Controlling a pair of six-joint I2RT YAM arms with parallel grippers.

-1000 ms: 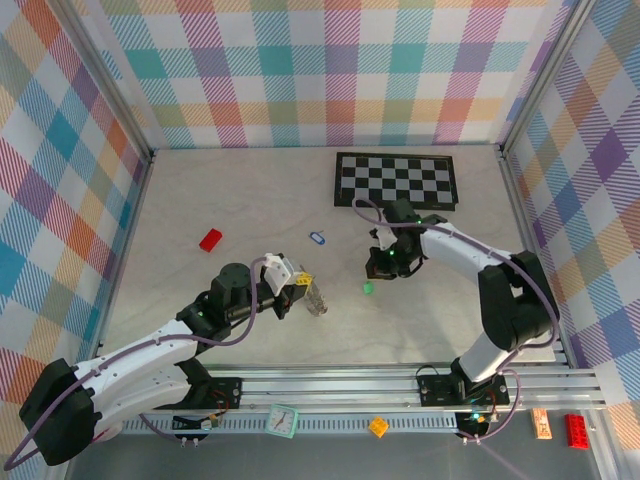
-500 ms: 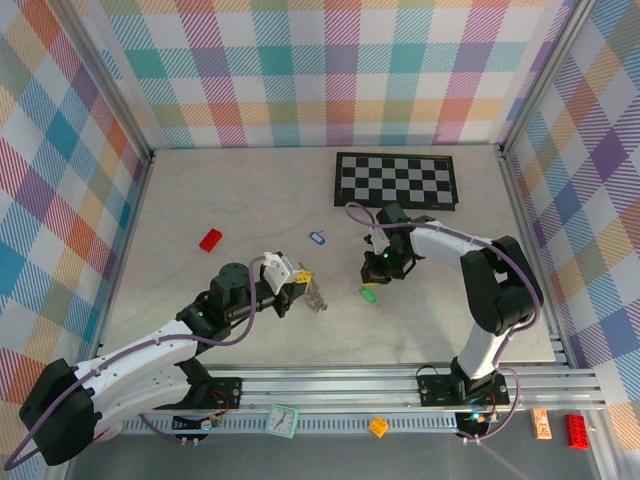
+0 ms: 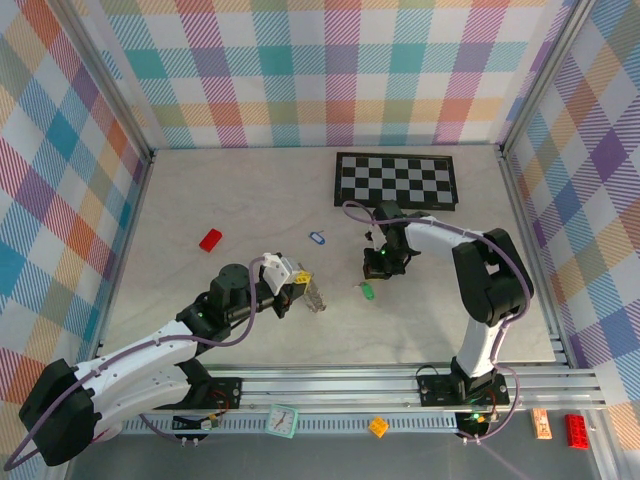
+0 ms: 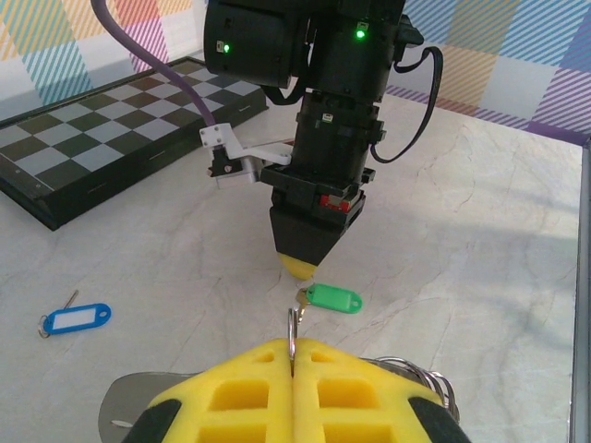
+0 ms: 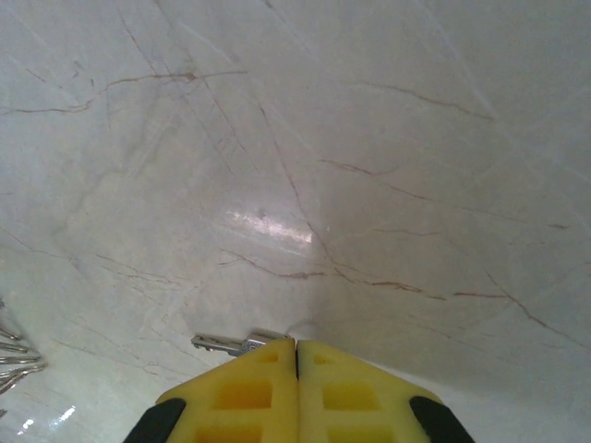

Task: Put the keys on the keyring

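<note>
Hazard: your left end effector (image 4: 292, 355) clamps the keyring (image 3: 316, 298), your right end effector (image 4: 300, 266) sits pinched together by the green key (image 4: 333, 298), which its nudge could skid away.

right arm: elbow has swung inward, toward table centre
right gripper (image 4: 297, 265): moved slightly left
green key (image 4: 333, 298): nudged a little nearer the arm bases, now lying lengthwise

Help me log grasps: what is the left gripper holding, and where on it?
The keyring: the left gripper's shut jaws pinch one thin wire loop of it edge-on, with the rest bunched beside them.
</note>
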